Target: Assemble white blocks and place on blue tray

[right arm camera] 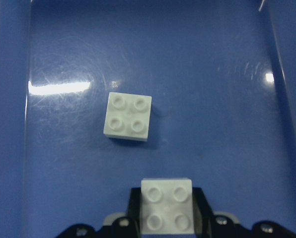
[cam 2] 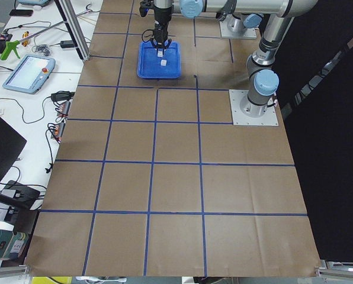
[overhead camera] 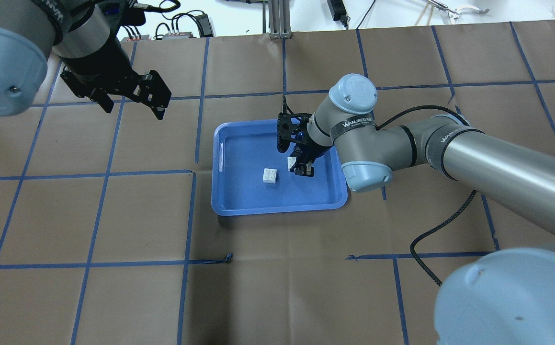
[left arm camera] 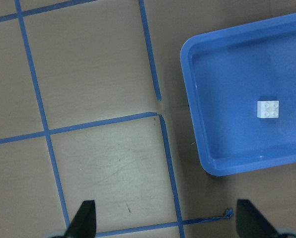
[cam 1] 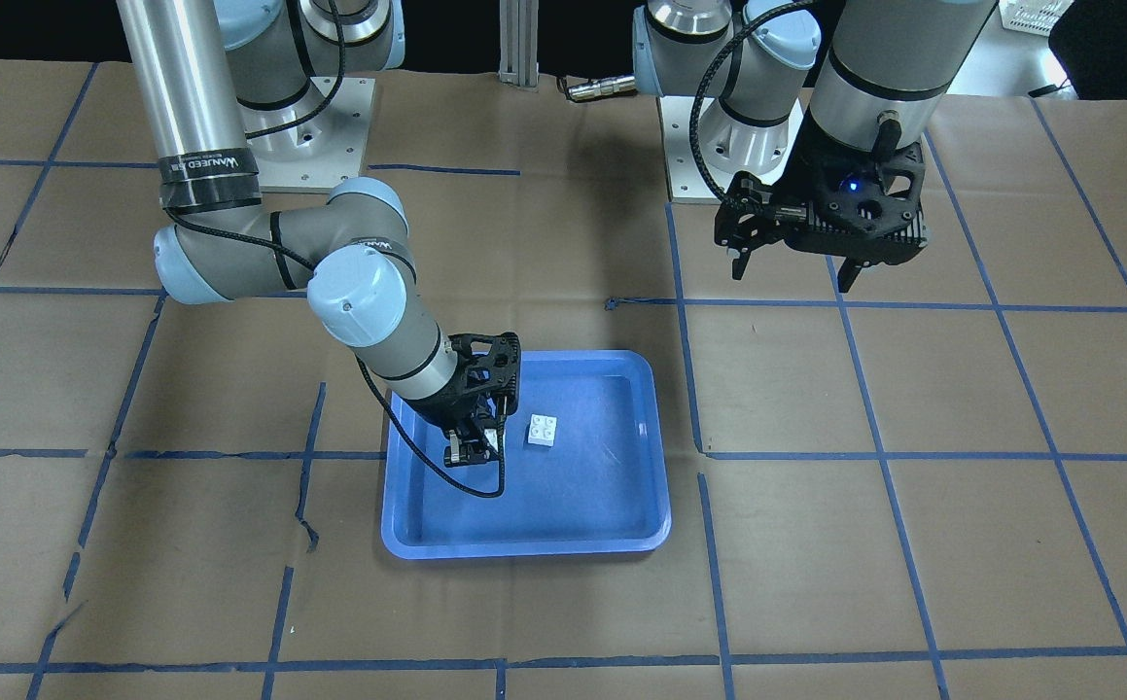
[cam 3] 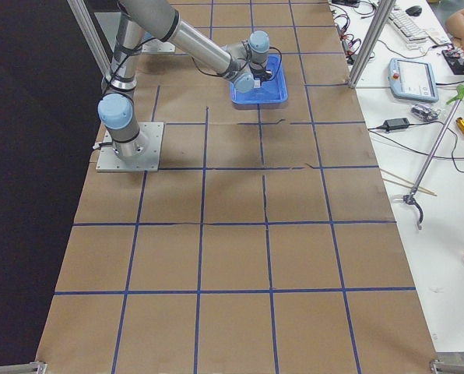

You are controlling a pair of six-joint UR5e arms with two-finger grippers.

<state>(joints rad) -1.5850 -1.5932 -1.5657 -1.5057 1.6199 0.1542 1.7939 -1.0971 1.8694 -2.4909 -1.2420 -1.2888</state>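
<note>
Brown-paper table [cam 1: 962, 564] with blue tape grid [cam 1: 913, 456], bench [cam 3: 458, 257] with a teach pendant [cam 3: 413, 78] along the operators' edge. One blue tray [cam 1: 524, 544] mid-table, clear of every edge; two blocks: one white block [cam 1: 542, 431] studs-up on its floor, second white block [right arm camera: 166, 212] pinched by the right gripper [cam 1: 471, 449] just beside it. Left gripper [overhead camera: 131, 108] spread wide over bare paper.

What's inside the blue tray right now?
One loose white block lies studs-up on the blue tray floor. The right gripper, over the tray, grips the second white block. Whether that one touches the floor cannot be seen; the gripper covers it.
</note>
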